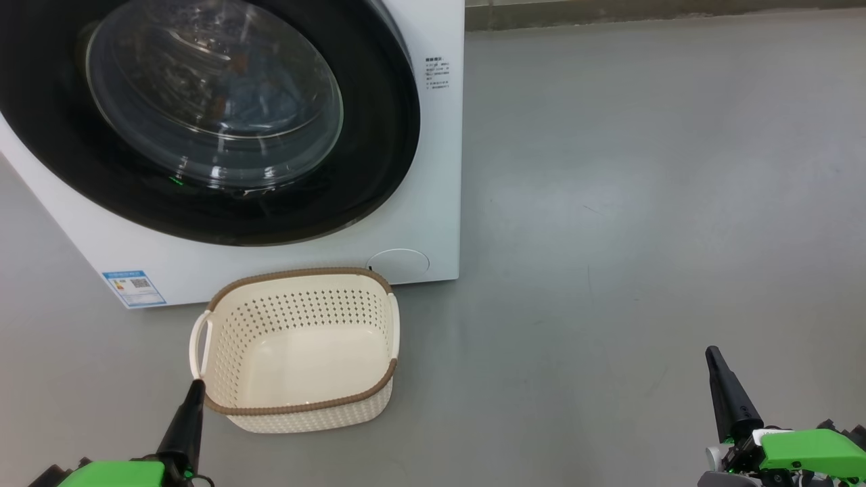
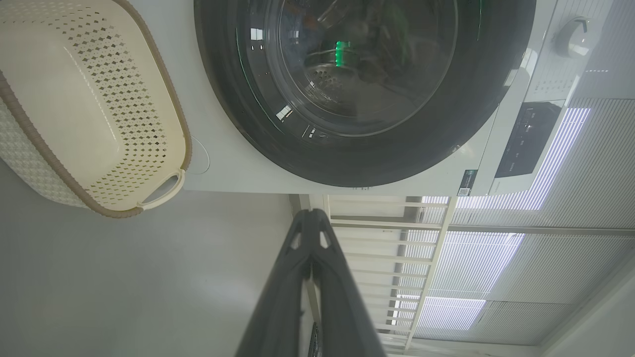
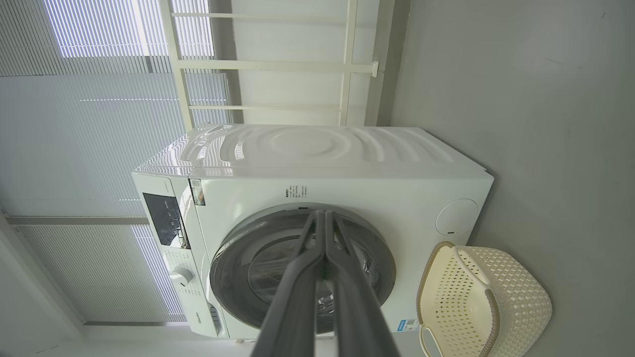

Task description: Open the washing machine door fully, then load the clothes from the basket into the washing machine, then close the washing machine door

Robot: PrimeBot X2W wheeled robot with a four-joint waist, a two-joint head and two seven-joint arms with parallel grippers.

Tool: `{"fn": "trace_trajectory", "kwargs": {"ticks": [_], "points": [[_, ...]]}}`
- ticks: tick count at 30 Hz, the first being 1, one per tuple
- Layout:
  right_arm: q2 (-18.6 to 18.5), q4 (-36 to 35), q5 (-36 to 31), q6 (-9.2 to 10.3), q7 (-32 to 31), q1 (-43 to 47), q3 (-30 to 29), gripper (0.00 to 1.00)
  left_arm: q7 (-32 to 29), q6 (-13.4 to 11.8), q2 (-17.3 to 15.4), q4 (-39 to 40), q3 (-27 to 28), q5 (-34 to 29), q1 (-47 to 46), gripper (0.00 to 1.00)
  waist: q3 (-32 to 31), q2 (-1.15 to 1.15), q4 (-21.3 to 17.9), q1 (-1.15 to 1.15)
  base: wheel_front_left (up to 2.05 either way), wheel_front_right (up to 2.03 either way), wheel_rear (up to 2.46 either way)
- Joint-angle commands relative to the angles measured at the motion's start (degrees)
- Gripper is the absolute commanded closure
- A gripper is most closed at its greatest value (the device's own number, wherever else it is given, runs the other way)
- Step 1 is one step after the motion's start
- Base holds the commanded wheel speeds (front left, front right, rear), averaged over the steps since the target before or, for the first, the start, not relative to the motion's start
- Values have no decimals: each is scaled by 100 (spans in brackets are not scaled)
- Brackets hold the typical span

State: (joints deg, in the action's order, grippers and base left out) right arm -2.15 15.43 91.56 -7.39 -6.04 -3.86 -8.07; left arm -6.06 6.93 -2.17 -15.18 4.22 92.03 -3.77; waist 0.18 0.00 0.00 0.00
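Observation:
The washing machine [image 1: 433,169] stands white at the upper left, and its door [image 1: 379,135], a black ring around bulging glass, lies flat against the front. Behind the glass a dim blue patch with orange specks looks like the clothes [image 1: 260,91]. On the floor just in front sits the cream basket [image 1: 298,274], with nothing inside it. My left gripper [image 1: 196,387] is shut, its tip in the air, clear of the basket. My right gripper [image 1: 710,353] is shut too, low at the right, far from both. The wrist views show the door [image 2: 446,139] [image 3: 233,248], the basket [image 2: 124,99] [image 3: 516,302], and the shut left gripper [image 2: 310,214] and right gripper [image 3: 325,214].
Grey floor [image 1: 643,203] spreads wide to the right of the machine. A round filter cover [image 1: 398,264] sits at the machine's lower right corner, a blue label sticker [image 1: 134,287] at its lower left. Window blinds [image 3: 99,124] and a pale railing [image 3: 278,64] stand behind the machine.

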Motion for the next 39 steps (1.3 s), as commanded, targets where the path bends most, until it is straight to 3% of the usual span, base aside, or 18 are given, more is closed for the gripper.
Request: {"fn": "trace_trajectory", "kwargs": {"ticks": [1, 39], "points": [[-73, -141, 62, -10, -44, -232, 156, 100, -18, 56, -96, 113, 199, 39, -240, 100, 0, 0, 0, 0, 0, 0, 0], [-73, -141, 62, -10, -44, -232, 156, 100, -32, 56, -85, 113, 216, 25, -241, 100, 0, 0, 0, 0, 0, 0, 0]]}}
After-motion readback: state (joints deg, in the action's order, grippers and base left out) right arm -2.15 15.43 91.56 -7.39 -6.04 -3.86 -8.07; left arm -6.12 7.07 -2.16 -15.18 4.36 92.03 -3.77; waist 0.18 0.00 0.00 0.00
